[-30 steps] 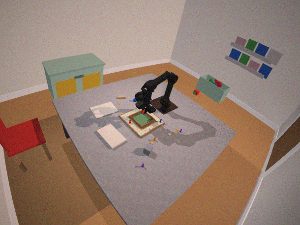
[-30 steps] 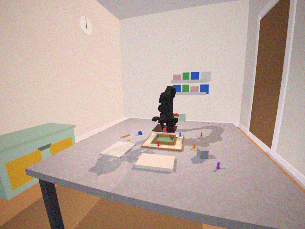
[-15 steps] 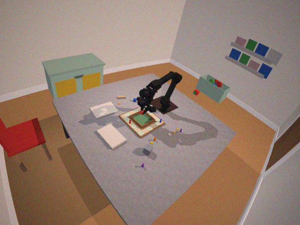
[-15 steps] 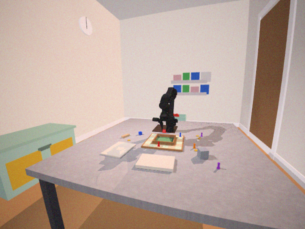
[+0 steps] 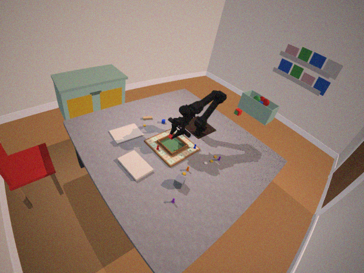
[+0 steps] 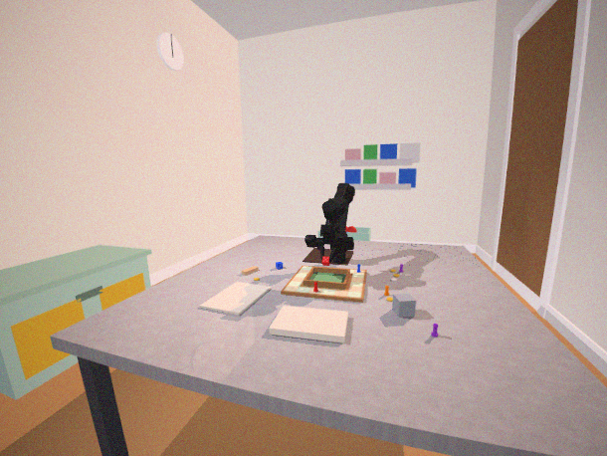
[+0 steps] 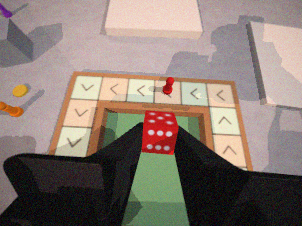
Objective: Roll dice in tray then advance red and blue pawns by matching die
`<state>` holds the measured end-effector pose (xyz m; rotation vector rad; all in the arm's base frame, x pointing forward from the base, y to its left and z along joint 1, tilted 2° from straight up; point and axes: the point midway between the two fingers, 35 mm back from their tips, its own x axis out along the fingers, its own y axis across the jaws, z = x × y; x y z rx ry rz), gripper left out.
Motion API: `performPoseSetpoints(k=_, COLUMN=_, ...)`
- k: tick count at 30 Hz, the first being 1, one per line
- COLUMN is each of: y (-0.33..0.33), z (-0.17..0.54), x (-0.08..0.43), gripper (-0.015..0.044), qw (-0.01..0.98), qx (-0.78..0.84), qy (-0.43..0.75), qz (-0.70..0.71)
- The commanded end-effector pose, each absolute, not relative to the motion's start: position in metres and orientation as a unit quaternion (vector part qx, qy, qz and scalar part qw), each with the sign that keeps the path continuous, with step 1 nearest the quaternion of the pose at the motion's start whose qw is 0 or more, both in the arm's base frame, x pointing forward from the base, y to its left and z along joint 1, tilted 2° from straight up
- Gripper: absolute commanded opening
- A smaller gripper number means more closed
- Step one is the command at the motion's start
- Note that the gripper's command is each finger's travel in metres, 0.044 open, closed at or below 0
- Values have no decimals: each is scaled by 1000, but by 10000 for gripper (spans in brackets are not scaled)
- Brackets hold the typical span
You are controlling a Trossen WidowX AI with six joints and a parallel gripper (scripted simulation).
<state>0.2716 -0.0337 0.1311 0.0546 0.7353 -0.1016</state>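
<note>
My gripper [image 5: 171, 136] [image 6: 325, 259] [image 7: 158, 128] is shut on the red die [image 5: 170, 136] [image 6: 325, 261] [image 7: 159, 132] and holds it above the tray's edge nearest the arm base. The tray [image 5: 172, 153] [image 6: 328, 284] [image 7: 210, 129] has a green floor and wooden walls, and no die shows in it. The blue die [image 5: 163, 121] [image 6: 279, 266] lies on the table beyond the board. The red pawn [image 5: 157, 147] [image 6: 315, 287] [image 7: 169, 86] stands on a board square, in the wrist view's far row. The blue pawn [image 5: 194, 146] [image 6: 358, 268] stands on the board near the arm base.
Two pale slabs [image 5: 135, 165] [image 5: 126, 133] lie beside the board. A grey block [image 5: 179, 181] [image 6: 404, 306], an orange pawn [image 5: 187, 168] [image 6: 387, 291], two purple pawns [image 5: 219, 158] [image 5: 173, 201] and several yellow discs lie around. A wooden piece [image 5: 147, 118] [image 6: 250, 271] lies near the blue die.
</note>
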Motion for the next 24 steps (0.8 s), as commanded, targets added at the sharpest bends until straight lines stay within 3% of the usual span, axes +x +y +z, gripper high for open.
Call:
performPoseSetpoints(k=1, y=-33, z=131, x=271, gripper=0, qw=944, qx=27, qy=325, qz=-50)
performPoseSetpoints(k=9, y=-30, z=153, x=243, gripper=0, qw=944, qx=27, qy=326, qz=-50)
performPoseSetpoints(k=24, y=-30, z=152, x=242, gripper=0, qw=944, qx=27, qy=326, qz=-50)
